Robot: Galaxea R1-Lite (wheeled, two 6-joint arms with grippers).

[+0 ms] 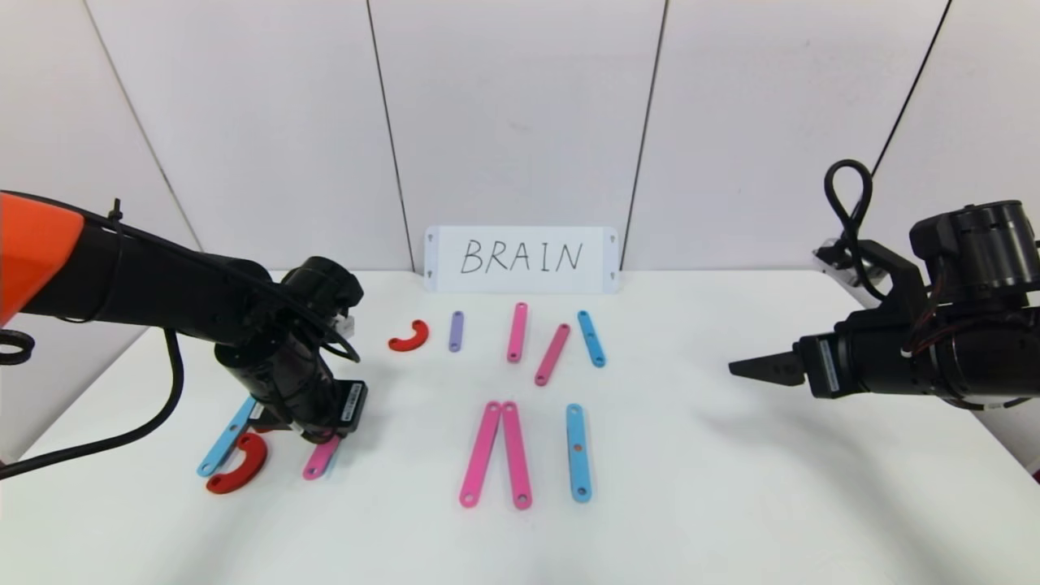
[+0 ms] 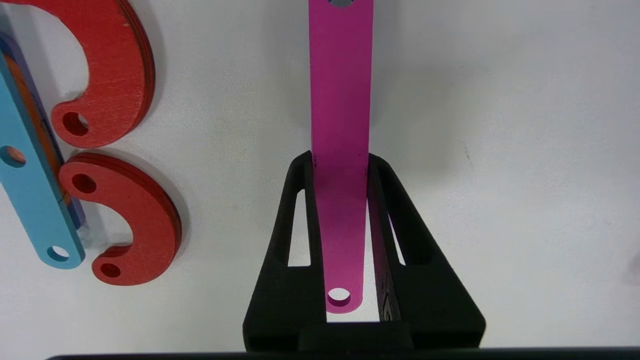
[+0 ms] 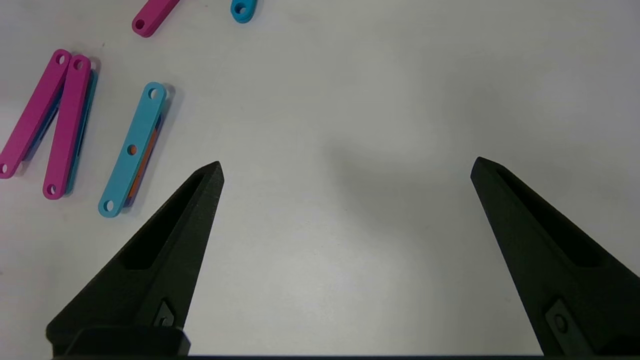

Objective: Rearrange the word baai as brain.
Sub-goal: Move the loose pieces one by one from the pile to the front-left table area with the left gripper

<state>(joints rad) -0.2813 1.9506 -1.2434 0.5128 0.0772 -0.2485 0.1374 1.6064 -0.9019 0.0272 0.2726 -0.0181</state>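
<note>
My left gripper (image 1: 323,435) is at the table's front left, shut on a long pink strip (image 1: 318,461) that also shows in the left wrist view (image 2: 341,100), held across its width between the jaws (image 2: 340,161). Beside it lie a blue strip (image 1: 227,436) and a red curve (image 1: 240,465) as a B; the left wrist view shows two red curves (image 2: 107,65) (image 2: 135,220) along the blue strip (image 2: 30,185). Two long pink strips (image 1: 497,453) meet at their tops, and a blue strip (image 1: 578,452) lies to their right. My right gripper (image 1: 743,367) hangs open and empty over bare table (image 3: 345,167).
Loose pieces lie behind: a red curve (image 1: 409,336), a purple strip (image 1: 456,331), two pink strips (image 1: 517,331) (image 1: 552,354) and a blue strip (image 1: 591,338). A white card (image 1: 520,258) with handwritten BRAIN leans on the back wall.
</note>
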